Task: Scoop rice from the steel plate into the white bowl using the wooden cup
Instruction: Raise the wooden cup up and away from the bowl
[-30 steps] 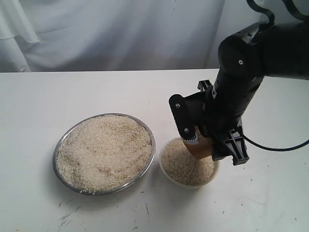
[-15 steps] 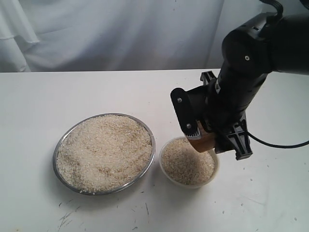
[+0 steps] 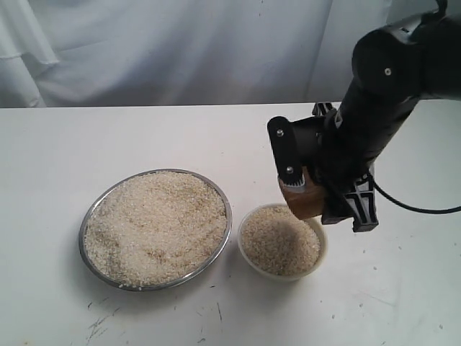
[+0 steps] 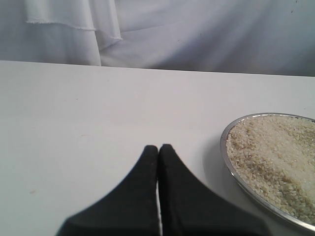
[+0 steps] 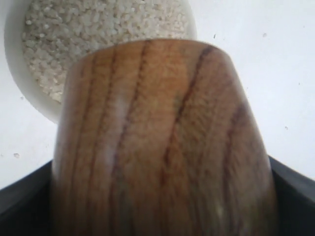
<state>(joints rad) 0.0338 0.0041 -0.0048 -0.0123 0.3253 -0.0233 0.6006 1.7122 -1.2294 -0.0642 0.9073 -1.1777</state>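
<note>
Table [image 3: 72, 144]: white, flat, and carries both vessels.

Right arm [image 3: 389, 79]: black, and reaches down from the upper right of the exterior view toward the bowl.

Plate [image 3: 81, 238]: sits left of centre on the table, heaped almost to its rim with rice [image 3: 155, 227]. The left wrist view shows part of the same plate [image 4: 224, 147] and its rice [image 4: 275, 152].

Bowl [image 3: 322, 249]: stands just beside the plate on its right, near but not touching it. It holds a mound of rice [image 3: 277, 245].

Cup [image 3: 302, 200]: tilted over the far right rim of the bowl. Contact with the rim cannot be determined, and the mouth is not visible. In the right wrist view the cup [image 5: 162, 137] fills the frame, with the bowl [image 5: 15, 59] beyond it.

Right gripper [image 3: 324, 200]: clamped on the cup, one finger on each outer side of it.

Left gripper [image 4: 158, 152]: fingers pressed together and holding nothing. It hangs over bare table near the plate.
</note>
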